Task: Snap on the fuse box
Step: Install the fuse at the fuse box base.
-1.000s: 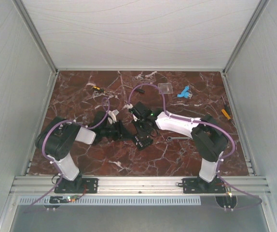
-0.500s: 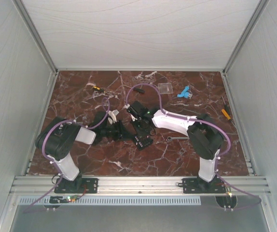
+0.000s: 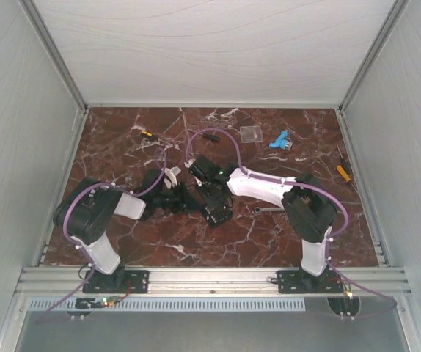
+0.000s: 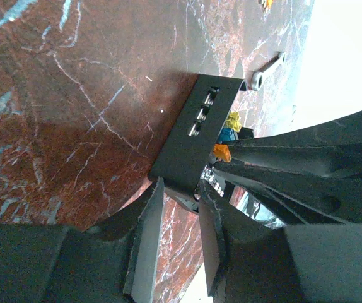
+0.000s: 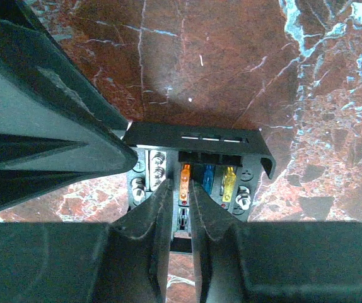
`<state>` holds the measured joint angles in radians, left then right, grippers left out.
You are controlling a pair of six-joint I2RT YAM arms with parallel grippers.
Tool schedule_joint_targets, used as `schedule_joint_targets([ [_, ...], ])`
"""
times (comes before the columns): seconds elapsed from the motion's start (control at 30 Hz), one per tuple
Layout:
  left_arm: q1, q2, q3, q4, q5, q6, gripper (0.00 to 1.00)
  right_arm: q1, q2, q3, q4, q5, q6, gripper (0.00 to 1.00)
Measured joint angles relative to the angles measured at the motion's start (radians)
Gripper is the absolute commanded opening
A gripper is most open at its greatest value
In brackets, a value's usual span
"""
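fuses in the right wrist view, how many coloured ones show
3 in the fuse box: orange fuse left, blue fuse middle, yellow fuse right. Others may hide behind the jaws.

Place: robot lab cell.
Signs: white panel walls [image 3: 20,147] enclosing marble-look table [image 3: 122,139]; 2 arms [image 3: 97,220] sitting bolted on alu rail [image 3: 210,279].

Two robot arms, a left arm [image 3: 97,213] and a right arm [image 3: 269,187], with one hand each: left hand [image 4: 181,189], right hand [image 5: 181,186]. One black fuse box [image 5: 193,136] shows three coloured fuses [image 5: 207,175]. The bench [image 3: 122,147] carries one clear plate [image 3: 251,133], one blue piece [image 3: 279,141], one wrench [image 3: 267,210], one orange-handled screwdriver [image 3: 342,170], and possibly a second small tool [image 3: 146,134].
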<state>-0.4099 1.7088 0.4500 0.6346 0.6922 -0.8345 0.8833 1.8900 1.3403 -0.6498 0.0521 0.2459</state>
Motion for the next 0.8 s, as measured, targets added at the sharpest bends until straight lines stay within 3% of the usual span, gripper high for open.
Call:
schedule_joint_targets([
  [0.17, -0.006, -0.001, 0.0, -0.002, 0.0, -0.003, 0.29, 0.009, -0.012, 0.0, 0.0, 0.018, -0.005, 0.25],
  [0.3, -0.01, -0.006, -0.002, -0.006, 0.0, -0.006, 0.29, 0.009, -0.042, 0.0, -0.001, 0.043, -0.006, 0.25],
  [0.6, -0.01, -0.007, -0.003, -0.006, 0.0, -0.007, 0.29, 0.008, -0.071, 0.0, 0.007, 0.066, -0.014, 0.11],
  [0.8, -0.01, -0.007, -0.003, -0.007, 0.0, -0.007, 0.29, 0.008, -0.069, 0.0, 0.009, 0.049, -0.024, 0.09],
])
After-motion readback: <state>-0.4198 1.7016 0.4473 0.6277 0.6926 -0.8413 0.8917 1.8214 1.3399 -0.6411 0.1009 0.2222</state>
